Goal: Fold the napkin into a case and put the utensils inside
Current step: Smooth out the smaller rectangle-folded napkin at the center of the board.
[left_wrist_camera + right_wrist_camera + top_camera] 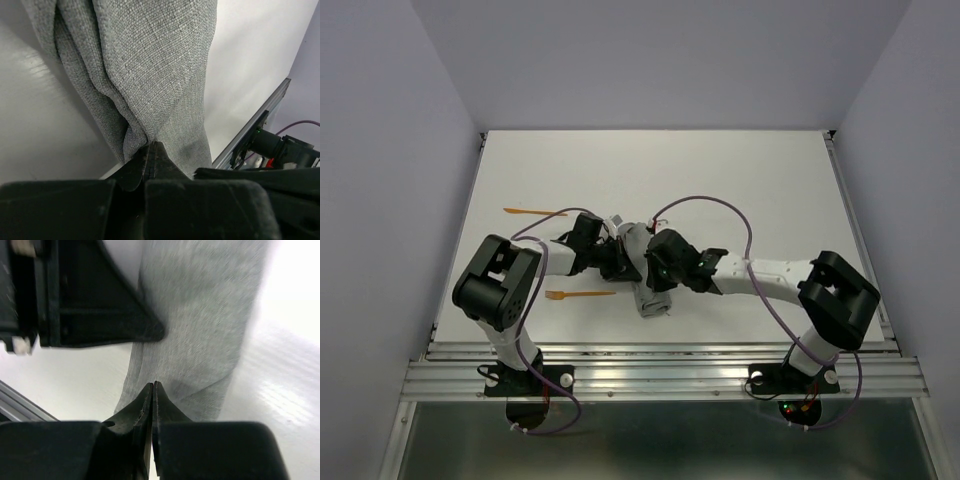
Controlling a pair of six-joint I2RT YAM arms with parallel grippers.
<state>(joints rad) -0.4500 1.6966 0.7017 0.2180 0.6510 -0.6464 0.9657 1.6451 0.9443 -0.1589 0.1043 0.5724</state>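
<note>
The napkin (655, 300) lies on the table (770, 180), gathered into a narrow oblong; the folding appears nearly complete. The left gripper (150, 150) is clamped tight on the napkin's bunched edge. The right gripper (153, 387) has its jaws closed at the napkin; whether it has a hold is unclear. The fork (578, 295) and second utensil (535, 212) lie left of the napkin, not yet inserted.

Overhead camera looks down; wrist cameras hug napkin (150, 75).
</note>
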